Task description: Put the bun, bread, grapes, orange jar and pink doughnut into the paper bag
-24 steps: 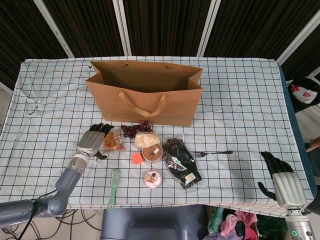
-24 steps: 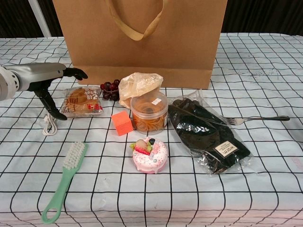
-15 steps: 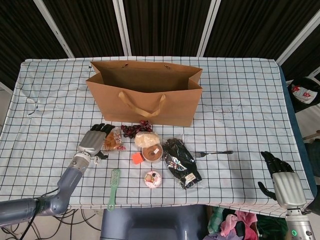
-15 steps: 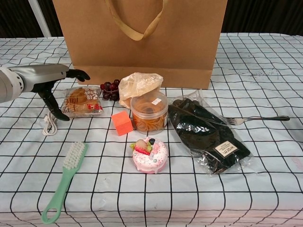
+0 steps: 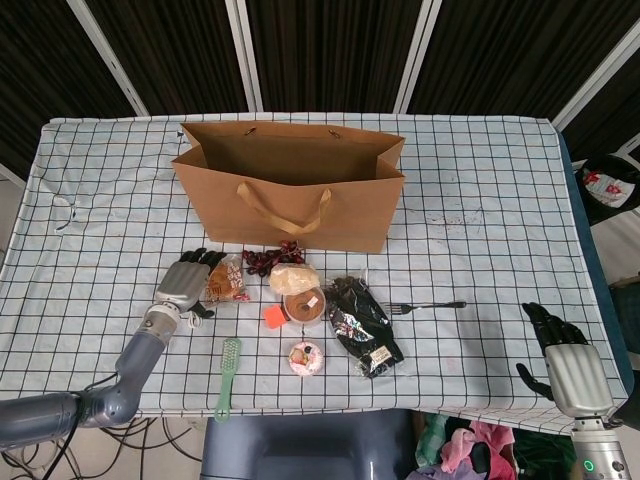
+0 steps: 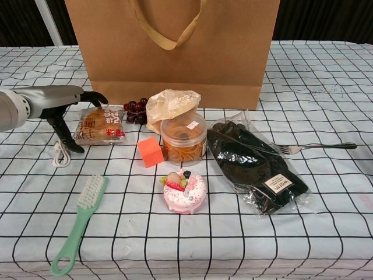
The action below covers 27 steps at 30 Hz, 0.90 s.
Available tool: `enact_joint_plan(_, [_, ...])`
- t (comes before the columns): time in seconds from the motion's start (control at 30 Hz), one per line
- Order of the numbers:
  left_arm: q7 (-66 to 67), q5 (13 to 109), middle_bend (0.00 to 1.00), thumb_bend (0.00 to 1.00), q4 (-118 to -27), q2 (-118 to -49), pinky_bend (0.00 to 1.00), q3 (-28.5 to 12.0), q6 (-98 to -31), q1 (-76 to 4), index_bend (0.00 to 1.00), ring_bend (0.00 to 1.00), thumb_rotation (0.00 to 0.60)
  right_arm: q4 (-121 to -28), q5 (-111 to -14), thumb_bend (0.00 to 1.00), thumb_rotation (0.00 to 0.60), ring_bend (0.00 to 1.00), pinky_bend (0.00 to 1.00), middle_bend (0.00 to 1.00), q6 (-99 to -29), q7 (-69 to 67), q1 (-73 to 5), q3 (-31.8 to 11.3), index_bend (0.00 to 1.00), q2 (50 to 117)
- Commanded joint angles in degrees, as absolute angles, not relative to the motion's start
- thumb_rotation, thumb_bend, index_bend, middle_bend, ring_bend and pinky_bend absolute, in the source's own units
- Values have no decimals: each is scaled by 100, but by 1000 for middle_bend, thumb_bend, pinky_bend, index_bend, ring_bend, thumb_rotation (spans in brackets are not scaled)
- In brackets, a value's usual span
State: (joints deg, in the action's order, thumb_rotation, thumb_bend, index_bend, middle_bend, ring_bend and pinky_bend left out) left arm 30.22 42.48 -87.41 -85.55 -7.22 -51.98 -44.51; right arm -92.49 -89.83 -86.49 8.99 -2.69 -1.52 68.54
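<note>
Reaching for the first item: left robot hand [image 6: 49, 104], fingers apart and empty, just at nine o'clock of the wrapped bread [image 6: 100, 125], possibly touching it. Nothing visibly bagged yet; next, closing on the packet and lifting toward the paper bag [image 5: 290, 185] at twelve o'clock.

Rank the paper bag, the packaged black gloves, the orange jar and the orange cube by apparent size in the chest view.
1. paper bag, by far the largest
2. packaged black gloves
3. orange jar
4. orange cube, smallest

The paper bag stands farther back than the rest, but nearness hardly skews the order.
</note>
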Motion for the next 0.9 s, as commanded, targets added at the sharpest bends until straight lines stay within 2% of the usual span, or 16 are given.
enact_joint_plan(0.03, [3010, 4289, 118, 75, -8688, -8596, 109, -707, -5180, -4478, 104, 35, 600, -9245, -8991, 208, 600, 188, 249, 110, -8645, 898, -272, -148, 76, 6853])
enact_joint_plan(0.43, [2922, 4495, 148, 105, -8520, -8784, 122, -672, -5106, -4573, 126, 50, 600, -9243, -8981, 208, 600, 188, 250, 110, -8654, 863, -275, -161, 75, 6834])
enact_joint_plan(0.63, [2914, 4652, 201, 155, -8393, -8930, 176, -662, -5229, -4584, 174, 104, 600, -9247, -8987, 208, 600, 188, 249, 110, -8656, 844, -277, -159, 75, 6822])
enact_joint_plan(0.8, [2872, 4749, 291, 254, -8309, -8985, 282, -642, -5296, -4558, 251, 201, 600, -9256, -9016, 208, 600, 188, 250, 110, -8644, 833, -284, -142, 75, 6814])
enact_joint_plan(0.9, [2725, 4969, 316, 279, -8246, -9018, 309, -651, -5449, -4487, 273, 234, 600, -9266, -9037, 208, 600, 188, 249, 109, -8634, 834, -291, -129, 76, 6810])
